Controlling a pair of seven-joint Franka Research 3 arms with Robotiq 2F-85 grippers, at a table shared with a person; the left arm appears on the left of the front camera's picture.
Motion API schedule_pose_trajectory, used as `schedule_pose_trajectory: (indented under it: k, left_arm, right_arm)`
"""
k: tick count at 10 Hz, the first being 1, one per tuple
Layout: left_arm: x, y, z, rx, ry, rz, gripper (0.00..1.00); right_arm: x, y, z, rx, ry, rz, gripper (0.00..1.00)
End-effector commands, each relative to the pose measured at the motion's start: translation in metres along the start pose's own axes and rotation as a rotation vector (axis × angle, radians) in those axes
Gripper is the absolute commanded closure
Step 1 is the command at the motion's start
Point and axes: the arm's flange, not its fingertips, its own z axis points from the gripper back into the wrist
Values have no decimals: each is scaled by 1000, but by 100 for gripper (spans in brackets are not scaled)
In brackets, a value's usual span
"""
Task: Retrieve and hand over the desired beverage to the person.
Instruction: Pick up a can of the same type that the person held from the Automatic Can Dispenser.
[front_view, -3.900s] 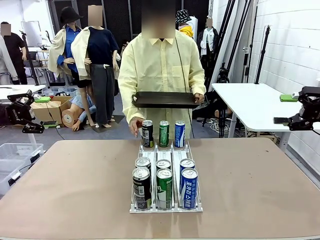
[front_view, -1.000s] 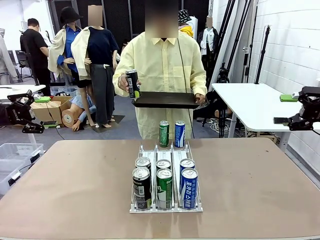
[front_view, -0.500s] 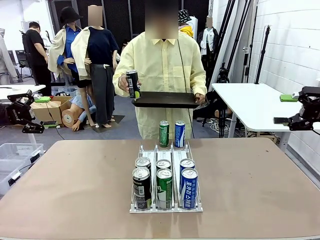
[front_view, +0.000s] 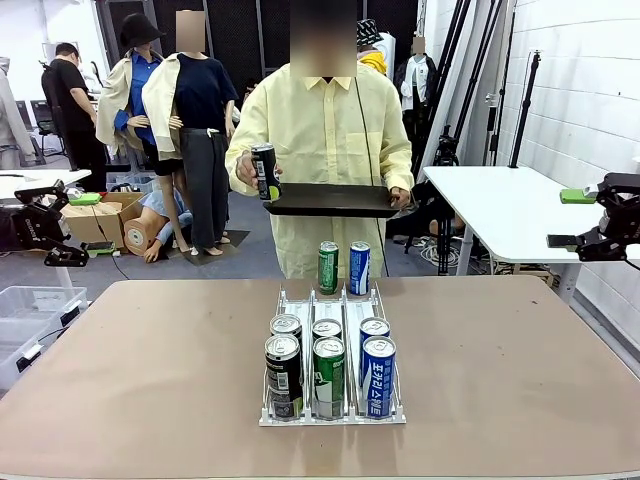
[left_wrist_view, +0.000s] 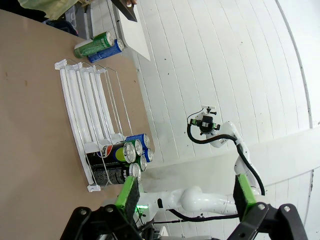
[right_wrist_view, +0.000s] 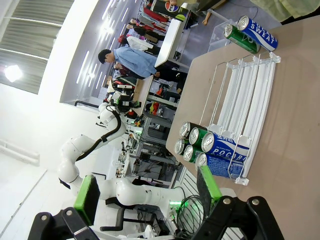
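Our left pincer (left_wrist_view: 185, 180) hung released, green pads spread with nothing between them, off to one side of the table (front_view: 130, 370). Our right pincer (right_wrist_view: 146, 177) hung just as slack and empty at the opposite side.

Between them stood the white rack (front_view: 330, 300). Its near end was packed with a front black can (front_view: 283, 375), a front green can (front_view: 328, 375) and a front blue can (front_view: 378, 375), with a like row just behind. Past the rack's far end a loose green can (front_view: 328, 267) and a loose blue can (front_view: 359, 267) stood side by side. Beyond the table the person (front_view: 320, 130) held a dark tray (front_view: 330, 200) in one hand and a held black can (front_view: 264, 172) in the other, at the tray's edge.

We could not tell which drink was wanted, so picking the wrong one was the first risk. The cans sat so close that a finger coming down between them might have toppled a neighbour. The light rack might have slid or lifted with the can. A reach across could have knocked over the loose pair. The tray, carried one-handed, might have tipped under a can set off-centre.
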Motion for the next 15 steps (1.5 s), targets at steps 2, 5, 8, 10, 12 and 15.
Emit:
schedule_pose_trajectory:
  k: [2, 5, 8, 10, 12, 15]
  left_arm:
    - [0, -1, 1, -2, -3, 7, 0]
    - [0, -1, 1, -2, -3, 7, 0]
    - [0, -1, 1, -2, -3, 7, 0]
    - [0, -1, 1, -2, -3, 7, 0]
    - [0, -1, 1, -2, -3, 7, 0]
    - [0, -1, 1, -2, -3, 7, 0]
  right_arm:
    - [0, 1, 0, 8, 4, -9, 0]
    - [0, 1, 0, 8, 4, -9, 0]
    - [0, 1, 0, 8, 4, -9, 0]
    - [0, 1, 0, 8, 4, -9, 0]
    - [0, 1, 0, 8, 4, -9, 0]
    - [0, 1, 0, 8, 4, -9, 0]
